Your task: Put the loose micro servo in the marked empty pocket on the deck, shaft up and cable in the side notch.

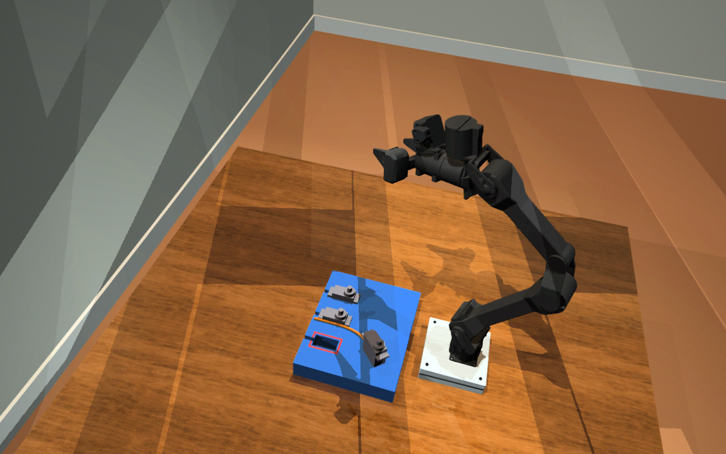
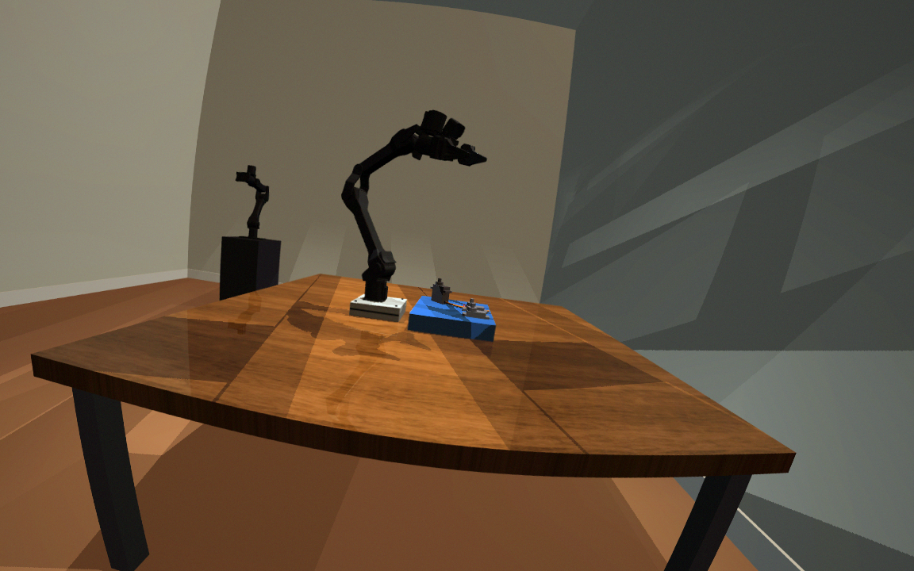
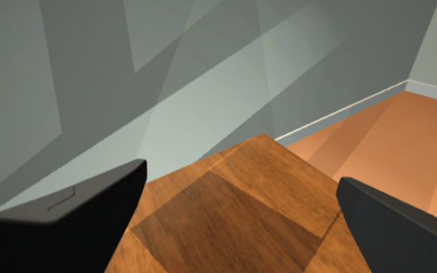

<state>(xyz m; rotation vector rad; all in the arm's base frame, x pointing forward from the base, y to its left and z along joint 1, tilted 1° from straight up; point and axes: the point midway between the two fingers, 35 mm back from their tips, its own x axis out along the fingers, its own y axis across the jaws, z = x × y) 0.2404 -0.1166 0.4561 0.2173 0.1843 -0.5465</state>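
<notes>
Bench: wooden top, dark legs, standing on an orange-brown floor by grey walls.

Blue deck: lies flat on the bench, just beside the arm's white base plate. Holds two seated servos in a row, then a red-outlined empty pocket.

Loose servo: stands on the deck near the pocket, outside it, orange cable curving away.

Claw: raised well above the bench, away from the deck, fingers wide apart, gripping nothing.

Glossy wooden table; seemingly matt fingers.
</notes>
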